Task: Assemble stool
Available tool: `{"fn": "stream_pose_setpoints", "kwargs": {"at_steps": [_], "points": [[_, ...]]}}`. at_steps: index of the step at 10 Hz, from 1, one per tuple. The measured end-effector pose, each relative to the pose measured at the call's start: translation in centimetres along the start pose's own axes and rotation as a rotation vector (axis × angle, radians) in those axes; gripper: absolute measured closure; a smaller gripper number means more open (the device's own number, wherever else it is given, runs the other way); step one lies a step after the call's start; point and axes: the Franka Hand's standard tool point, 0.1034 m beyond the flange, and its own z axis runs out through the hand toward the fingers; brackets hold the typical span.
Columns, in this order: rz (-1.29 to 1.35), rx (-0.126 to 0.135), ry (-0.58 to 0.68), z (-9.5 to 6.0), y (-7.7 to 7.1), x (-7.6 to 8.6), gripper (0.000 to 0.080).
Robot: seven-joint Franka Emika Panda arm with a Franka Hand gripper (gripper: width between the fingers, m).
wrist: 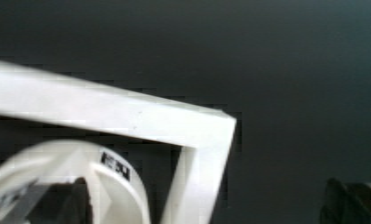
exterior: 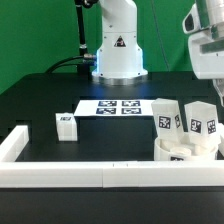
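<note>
The white round seat (exterior: pixel 184 156) lies in the corner of the border rails at the exterior view's right. Two white tagged legs (exterior: pixel 167 121) (exterior: pixel 200 122) stand upright on it. A third leg (exterior: pixel 66 125) lies loose on the table at the left. My gripper (exterior: pixel 207 72) hangs to the right of the two legs, touching nothing. In the wrist view the gripper (wrist: pixel 207 206) is open and empty, with dark fingertips (wrist: pixel 360 202) at the picture's edges. The seat's curved rim (wrist: pixel 61 172) shows inside the rail corner (wrist: pixel 196 125).
White border rails run along the front (exterior: pixel 100 176) and the left (exterior: pixel 14 146) of the black table. The marker board (exterior: pixel 120 107) lies in front of the robot base (exterior: pixel 118 55). A green wall stands behind.
</note>
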Motion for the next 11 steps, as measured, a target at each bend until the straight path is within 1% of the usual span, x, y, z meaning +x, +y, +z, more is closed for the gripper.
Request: {"fn": "stream_pose_setpoints", "kwargs": {"at_steps": [1,2,3,4,5,6,7,8,9,10,11], "points": [[-0.166,-0.014,-0.016,-1.2,-0.3,0.2,0.015],[-0.361,-0.016,-0.015,-1.8,-0.3,0.8,0.015],[-0.476,-0.005,-0.007,-1.8,-0.2,1.4,0.015],[-0.503,0.026,0.048,-1.6,0.1,2.3,0.015],[-0.576,0.007,0.05,-1.4,0.5,2.3,0.015],[-0.617,0.005,0.055,-1.5,0.4,2.4,0.015],[-0.7,-0.003,0.06,-1.5,0.5,2.6,0.015],[-0.829,-0.024,0.066,-1.6,0.6,2.7,0.015],[-1.045,-0.071,0.075,-1.7,0.7,2.5,0.015],[-1.262,-0.129,0.042,-1.7,1.3,2.5,0.015],[-1.39,-0.166,0.003,-1.5,2.1,2.5,0.015]]}}
